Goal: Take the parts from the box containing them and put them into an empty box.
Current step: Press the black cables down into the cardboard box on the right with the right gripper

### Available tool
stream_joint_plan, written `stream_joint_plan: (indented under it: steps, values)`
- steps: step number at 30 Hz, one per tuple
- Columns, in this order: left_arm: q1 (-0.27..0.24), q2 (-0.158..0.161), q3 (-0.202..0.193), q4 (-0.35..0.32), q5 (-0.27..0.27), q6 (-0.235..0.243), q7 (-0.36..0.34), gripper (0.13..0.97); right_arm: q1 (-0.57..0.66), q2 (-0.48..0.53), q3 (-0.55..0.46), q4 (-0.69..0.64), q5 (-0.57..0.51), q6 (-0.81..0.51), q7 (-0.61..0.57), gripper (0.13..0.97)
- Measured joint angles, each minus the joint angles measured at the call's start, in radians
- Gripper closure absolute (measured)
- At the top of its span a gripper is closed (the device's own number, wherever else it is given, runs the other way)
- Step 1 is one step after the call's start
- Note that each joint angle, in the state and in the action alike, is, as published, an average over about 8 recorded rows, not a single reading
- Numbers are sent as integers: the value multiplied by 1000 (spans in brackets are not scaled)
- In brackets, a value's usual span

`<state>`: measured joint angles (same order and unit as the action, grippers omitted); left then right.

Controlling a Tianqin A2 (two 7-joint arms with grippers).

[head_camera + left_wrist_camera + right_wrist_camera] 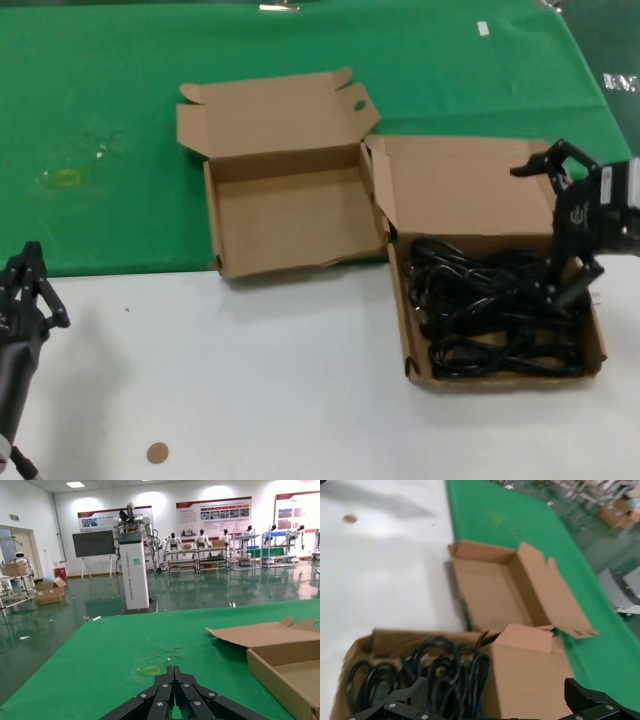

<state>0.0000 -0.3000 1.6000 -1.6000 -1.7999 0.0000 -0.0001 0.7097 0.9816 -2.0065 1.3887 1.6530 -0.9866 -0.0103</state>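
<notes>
1. Right gripper (pixel 568 232) hangs over the far right part of the larger cardboard box (pixel 415 372), its fingers spread wide: one reaches down to the cords, the other juts up over the lid.
2. Black power cords (pixel 495 305) lie heaped in that box's tray, their loops running mostly across the tray from side to side; single plugs and their directions cannot be made out.
3. From the right wrist, the spread fingertips (pixel 415 692) frame the cord pile's edge and the open lid with nothing clamped between them.
4. Smaller cardboard box (pixel 290 215) sits just left of the larger one on the green cloth (pixel 100 100), lid open and tilted back, tray bare.
5. Left gripper (pixel 30 285) is parked low at the table's (pixel 250 380) left edge, well apart from both boxes, fingers closed together.
</notes>
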Motion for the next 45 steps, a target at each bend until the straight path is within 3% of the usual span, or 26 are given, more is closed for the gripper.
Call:
stream_joint_plan:
  steps: [12,25,34,45]
  values:
    - [0,0,0,0,0,0,0,945,45,-48,-25,-72,-89,-120,-127,129]
    - [0,0,0,0,0,0,0,945,54,-109,-43,-156,-151,-153,-188,173]
    - [0,0,0,0,0,0,0,945,76,-160,-48,-231,-184,-140,-233,289]
    - [0,0,0,0,0,0,0,945,78,-184,-46,-252,-208,-123,-240,531]
